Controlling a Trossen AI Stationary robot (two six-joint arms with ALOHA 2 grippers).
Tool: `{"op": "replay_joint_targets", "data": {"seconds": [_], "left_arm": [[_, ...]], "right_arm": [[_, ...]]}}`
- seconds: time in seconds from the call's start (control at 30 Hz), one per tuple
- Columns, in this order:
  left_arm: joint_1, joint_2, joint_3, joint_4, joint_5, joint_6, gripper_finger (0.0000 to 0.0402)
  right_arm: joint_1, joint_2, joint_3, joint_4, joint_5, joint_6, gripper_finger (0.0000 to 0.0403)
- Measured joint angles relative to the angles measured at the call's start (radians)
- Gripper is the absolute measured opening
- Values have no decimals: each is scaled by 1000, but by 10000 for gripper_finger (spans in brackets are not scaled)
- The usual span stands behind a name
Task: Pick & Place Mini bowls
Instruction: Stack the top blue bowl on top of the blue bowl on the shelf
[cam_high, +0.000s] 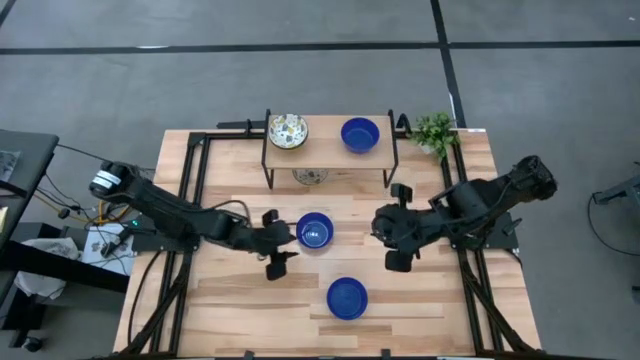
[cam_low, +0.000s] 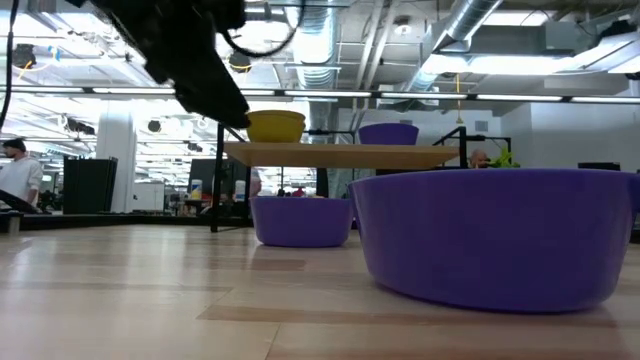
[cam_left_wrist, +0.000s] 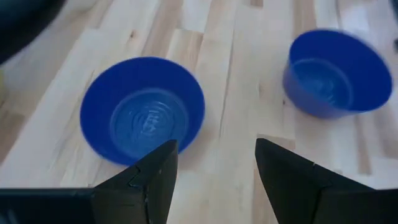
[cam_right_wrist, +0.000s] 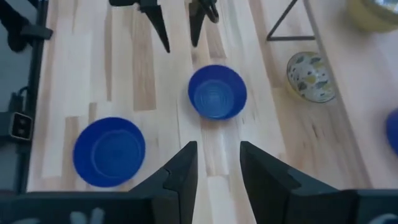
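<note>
A: Grippers first. Left gripper (cam_high: 279, 244) sits at mid-table, its fingers (cam_left_wrist: 152, 180) spread apart and empty — nothing lies between them. Right gripper (cam_high: 393, 229) faces it from the other side, fingers (cam_right_wrist: 186, 168) parted with bare wood in the gap, holding nothing.

B: And the nearest bowl?

A: Centre blue bowl (cam_high: 314, 231), upright on the table (cam_high: 230, 310), just beside the left gripper's tips and between the two grippers. In the right wrist view the same bowl (cam_right_wrist: 217, 92) lies ahead of the open fingers, with the left gripper's tips beyond it.

B: Other bowls?

A: Front blue bowl (cam_high: 347, 298) stands alone nearer the table's front edge, apart from both grippers; in the low view it fills the foreground (cam_low: 495, 235). On the small raised shelf (cam_high: 325, 150) rest a floral bowl (cam_high: 288, 131) and a shelf blue bowl (cam_high: 360, 134), side by side. Under the shelf, a second floral bowl (cam_high: 310, 176) shows partly — clearer in the right wrist view (cam_right_wrist: 312, 76).

B: Anything else?

A: Potted plant (cam_high: 434, 131) just beside the shelf, toward the table's far right corner.
</note>
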Motion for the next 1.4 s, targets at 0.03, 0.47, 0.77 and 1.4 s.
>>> {"op": "replay_joint_targets", "data": {"seconds": [0.03,0.47,0.77,1.4], "left_arm": [[8,21,13,1,13,29,214],[50,210,76,0,12,276,214],[104,271,76,3,41,309,214],[130,289,76,10,70,294,200]], "right_arm": [[0,-24,-56,38,0,0,108],[0,-226,-538,347,-3,89,104],[-1,-169,-572,391,-3,105,104],[-3,-120,-572,458,-32,105,104]]}}
